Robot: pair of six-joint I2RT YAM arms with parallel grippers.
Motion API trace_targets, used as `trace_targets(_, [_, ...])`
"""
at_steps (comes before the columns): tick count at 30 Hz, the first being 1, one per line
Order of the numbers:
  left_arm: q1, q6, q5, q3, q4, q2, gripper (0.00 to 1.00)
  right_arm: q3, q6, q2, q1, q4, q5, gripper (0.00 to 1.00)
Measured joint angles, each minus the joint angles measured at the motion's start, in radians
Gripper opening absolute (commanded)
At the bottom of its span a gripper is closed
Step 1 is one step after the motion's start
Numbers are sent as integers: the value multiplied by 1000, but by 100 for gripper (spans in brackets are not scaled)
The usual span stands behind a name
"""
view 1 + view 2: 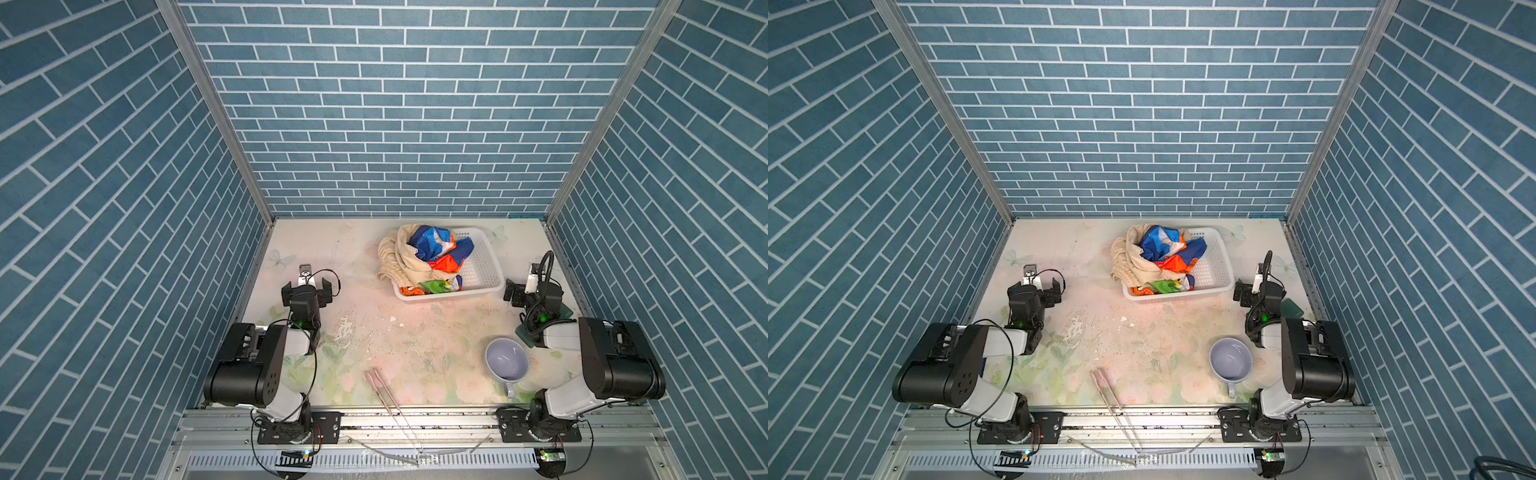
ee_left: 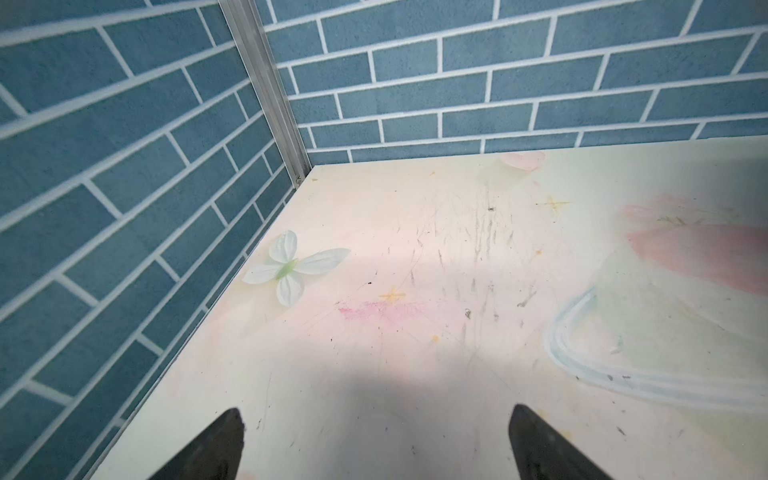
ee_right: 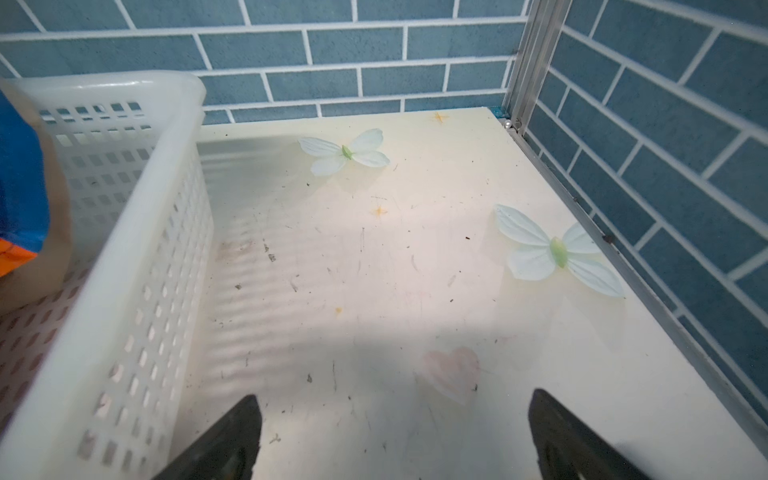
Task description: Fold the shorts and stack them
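Note:
Two pairs of shorts lie crumpled together in a white perforated basket (image 1: pixel 484 266) (image 1: pixel 1214 262) at the back middle of the table. The beige shorts (image 1: pixel 399 259) (image 1: pixel 1131 259) hang over the basket's left rim. The shiny rainbow-striped shorts (image 1: pixel 440 249) (image 1: pixel 1173 249) lie on top of them. My left gripper (image 1: pixel 306 286) (image 2: pixel 376 415) stands open over bare table, well left of the basket. My right gripper (image 1: pixel 524 287) (image 3: pixel 394 399) is open and empty just right of the basket (image 3: pixel 124 291). The right wrist view catches a blue and orange edge of the rainbow shorts (image 3: pixel 20 187).
A lavender mug (image 1: pixel 507 365) (image 1: pixel 1230 359) stands at the front right, close to the right arm. Pink tongs (image 1: pixel 384 392) (image 1: pixel 1108 388) lie over the table's front edge. A dark green object (image 1: pixel 566 309) sits under the right arm. Brick-patterned walls enclose three sides.

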Motion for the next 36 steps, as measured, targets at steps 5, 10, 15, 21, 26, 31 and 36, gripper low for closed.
trace_targets(5, [0,0,0,0,0,0,99,0,0,0,-8,-3,-3,99])
trace_targets(10, [0,0,0,0,0,0,100,0,0,0,-8,-2,-8,99])
trace_targets(15, [2,0,1,0,0,0,100,0,0,0,-8,-3,-8,99])
trace_targets(21, [2,0,1,0,0,0,100,0,0,0,-8,-3,-9,99])
trace_targets(26, [-10,8,-16,5,-68,-41,99,0,5,-60,-3,-73,48,99])
trace_targets(31, [-66,-54,-130,140,-368,-285,100,36,66,-336,14,-239,187,99])
trace_targets(36, [-66,-292,-204,425,-724,-449,100,280,142,-414,59,-571,333,99])
